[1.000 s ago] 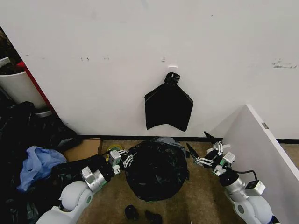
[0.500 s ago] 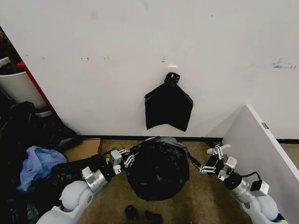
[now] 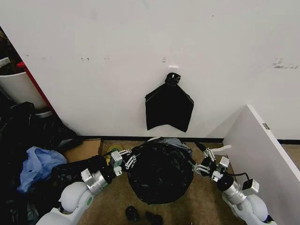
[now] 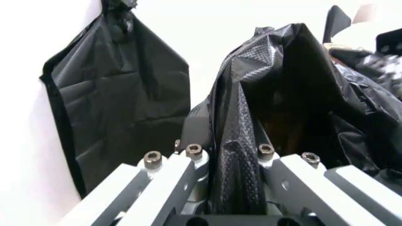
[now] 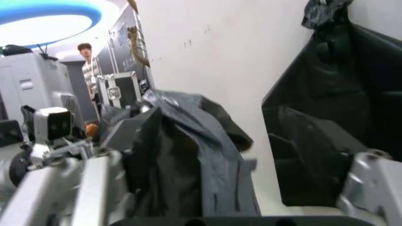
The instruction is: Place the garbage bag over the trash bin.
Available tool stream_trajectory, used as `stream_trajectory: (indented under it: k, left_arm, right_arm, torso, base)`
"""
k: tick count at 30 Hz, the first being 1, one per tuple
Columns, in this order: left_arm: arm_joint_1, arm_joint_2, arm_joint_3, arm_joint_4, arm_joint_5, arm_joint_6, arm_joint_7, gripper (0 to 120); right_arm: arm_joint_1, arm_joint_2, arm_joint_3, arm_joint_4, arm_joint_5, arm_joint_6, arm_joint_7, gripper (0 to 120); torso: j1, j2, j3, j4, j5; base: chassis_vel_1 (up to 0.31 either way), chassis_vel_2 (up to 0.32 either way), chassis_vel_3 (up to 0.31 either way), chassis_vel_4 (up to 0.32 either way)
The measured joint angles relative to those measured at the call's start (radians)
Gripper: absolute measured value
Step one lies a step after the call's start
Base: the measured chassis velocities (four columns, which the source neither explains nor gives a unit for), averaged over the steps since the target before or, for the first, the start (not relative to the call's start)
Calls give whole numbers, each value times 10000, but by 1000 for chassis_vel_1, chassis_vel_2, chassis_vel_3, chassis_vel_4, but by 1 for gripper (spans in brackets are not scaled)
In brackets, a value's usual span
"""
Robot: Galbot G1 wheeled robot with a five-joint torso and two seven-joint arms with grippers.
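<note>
The left gripper (image 3: 127,158) is sitting at the left edge of the garbage bag (image 3: 159,169), and its own wrist camera is showing what the head camera cannot: a fold of the black film (image 4: 237,155) is running down between the two metal fingers (image 4: 188,162), which are pinching it from either side. The right gripper (image 3: 199,165) is meeting the bag at its right edge. From its wrist camera a ridge of grey-black plastic (image 5: 188,155) is standing in the gap between its fingers (image 5: 94,188), which look set fairly wide; whether they are actually pinching the film I cannot tell.

Between the two grippers the bag is held up as a rounded, crinkly black mound above the tan floor (image 3: 201,201), close to the wall. The trash bin (image 3: 154,139) is showing as nothing more than a sliver of pale rim at the mound's far edge; the rest is hidden under the plastic.

On the wall above, a flat black bag bunch (image 3: 168,107) with a knotted top is hanging, and both wrist cameras are catching it behind the held plastic. To the left, bulky black bags (image 3: 28,140) with blue plastic (image 3: 35,164) are heaped beside a larger white tub (image 3: 18,86) and a red pole (image 3: 35,86). A white panel (image 3: 262,150) is standing to the right, near the right arm.
</note>
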Motion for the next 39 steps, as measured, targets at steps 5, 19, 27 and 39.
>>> stream_trajectory:
  k: [5,19,27,39]
  left_arm:
    - [5,70,-6,-175,0,15,13,5]
    - [102,4,-26,-253,55,14,328,5]
    - [-120,187,-80,168,34,56,1459,5]
    - [-557,200,-204,644,-1324,336,2646,5]
  right_arm:
    - [24,-91,163,-271,-63,-112,-794,44]
    - [186,-85,240,-463,-195,95,-772,0]
    - [454,13,-133,-475,660,230,29,0]
    - [399,50,42,-1362,-1579,484,758,0]
  torso:
    - [0,0,0,0,2]
    - [0,0,0,-1,1]
    - [0,0,0,0,0]
    - [0,1,0,-1,-1]
  base:
    - [0,0,0,0]
    - [0,0,0,0]
    - [0,0,0,0]
    - [0,0,0,0]
